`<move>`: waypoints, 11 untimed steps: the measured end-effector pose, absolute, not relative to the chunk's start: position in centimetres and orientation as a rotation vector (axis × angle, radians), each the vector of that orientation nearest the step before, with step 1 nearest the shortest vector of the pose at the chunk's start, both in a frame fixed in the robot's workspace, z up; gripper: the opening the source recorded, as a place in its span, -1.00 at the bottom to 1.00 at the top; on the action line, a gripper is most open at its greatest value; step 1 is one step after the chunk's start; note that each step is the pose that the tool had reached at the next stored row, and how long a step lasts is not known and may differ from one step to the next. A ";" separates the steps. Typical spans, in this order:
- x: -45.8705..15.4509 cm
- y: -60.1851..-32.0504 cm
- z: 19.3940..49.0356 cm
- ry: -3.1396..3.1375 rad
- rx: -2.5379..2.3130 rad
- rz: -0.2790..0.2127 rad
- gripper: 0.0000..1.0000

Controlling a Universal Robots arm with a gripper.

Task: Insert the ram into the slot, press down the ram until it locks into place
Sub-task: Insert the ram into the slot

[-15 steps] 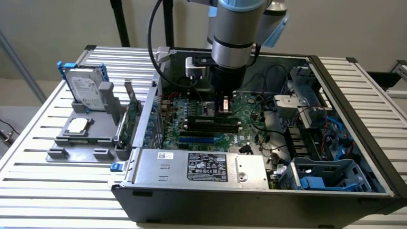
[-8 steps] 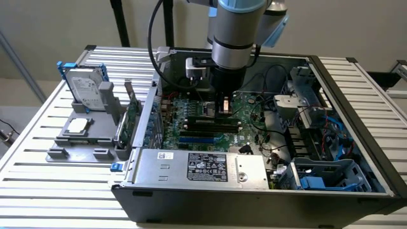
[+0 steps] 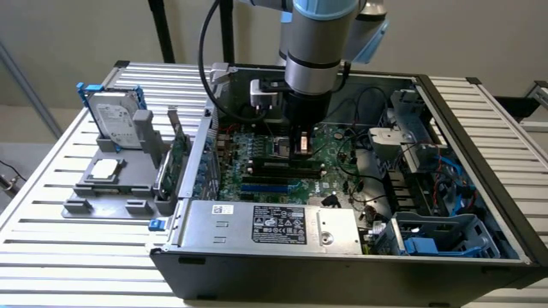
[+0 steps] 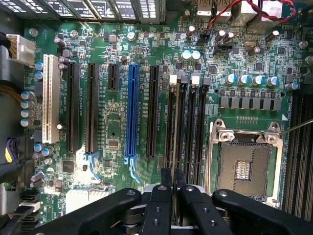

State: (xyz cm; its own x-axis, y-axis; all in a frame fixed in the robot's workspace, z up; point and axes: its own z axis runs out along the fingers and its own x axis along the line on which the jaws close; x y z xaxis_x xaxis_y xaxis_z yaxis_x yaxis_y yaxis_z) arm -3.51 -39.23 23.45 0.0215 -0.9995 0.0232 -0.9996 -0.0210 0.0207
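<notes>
The gripper (image 4: 173, 188) has its fingers drawn almost together on a thin piece seen edge-on, which we take for the ram (image 3: 299, 144), held upright over the memory sockets. Just beyond the fingertips runs the slot (image 4: 171, 127), one of four parallel black ones lying close side by side. We cannot tell whether the ram's lower edge touches it yet. Our worry is alignment: a small sideways offset would land the ram on the wall between neighbouring sockets, and a tilt along its length would seat only one end. If the end clips are closed, pressing could flex the motherboard (image 4: 112, 122). Farther off, the blue connector slot (image 4: 131, 112) and the processor socket (image 4: 243, 169) seem out of harm's way.
</notes>
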 end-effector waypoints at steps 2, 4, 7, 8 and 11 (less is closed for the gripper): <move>-3.5 -39.2 23.4 -2.179 2.220 0.004 -0.73; -3.5 -39.3 23.3 -2.181 2.219 0.004 -0.73; -3.5 -39.3 23.2 -2.181 2.219 0.004 -0.73; -3.5 -39.3 23.2 -2.181 2.218 0.004 -0.73; -3.5 -39.3 23.2 -2.181 2.218 0.005 -0.73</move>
State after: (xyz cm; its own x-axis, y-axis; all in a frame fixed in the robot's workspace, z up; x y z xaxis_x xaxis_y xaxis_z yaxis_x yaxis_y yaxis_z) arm -3.50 -39.34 23.16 0.0173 -0.9996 0.0237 -0.9997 -0.0168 0.0198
